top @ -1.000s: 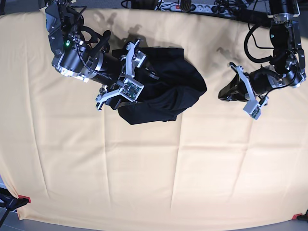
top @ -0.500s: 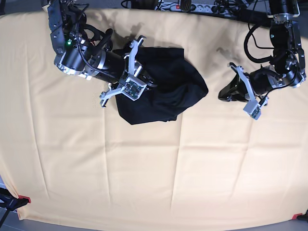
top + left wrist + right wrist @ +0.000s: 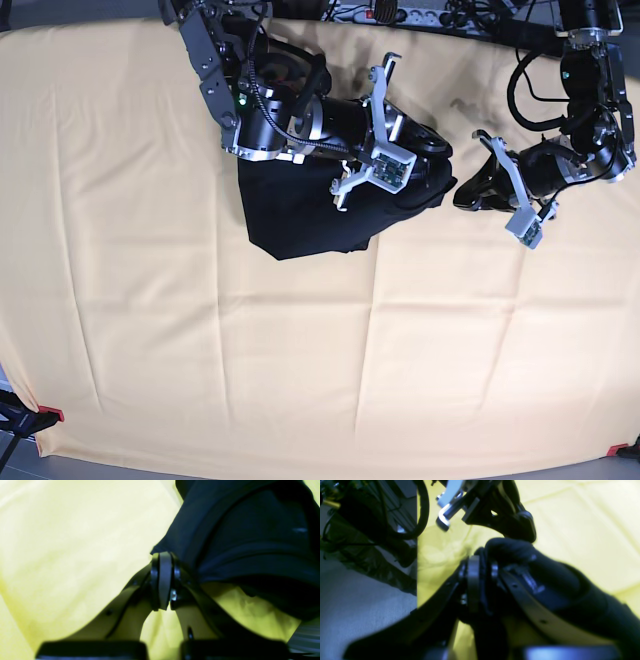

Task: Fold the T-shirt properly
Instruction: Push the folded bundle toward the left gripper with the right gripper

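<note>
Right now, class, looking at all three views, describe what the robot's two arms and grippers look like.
Both arms are black with silver metal brackets and looping black cables. The right arm shows a small green light and carries a little circuit board near its wrist. The left gripper and the right gripper have slim black fingers with grey pads.

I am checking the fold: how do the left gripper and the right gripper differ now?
The right gripper is closed on a bunch of the T-shirt; the left gripper is closed with nothing seen between its pads. The right gripper sits in the T-shirt's bunched end; the left gripper is beside that end, over the yellow cloth. Both have black fingers.
</note>
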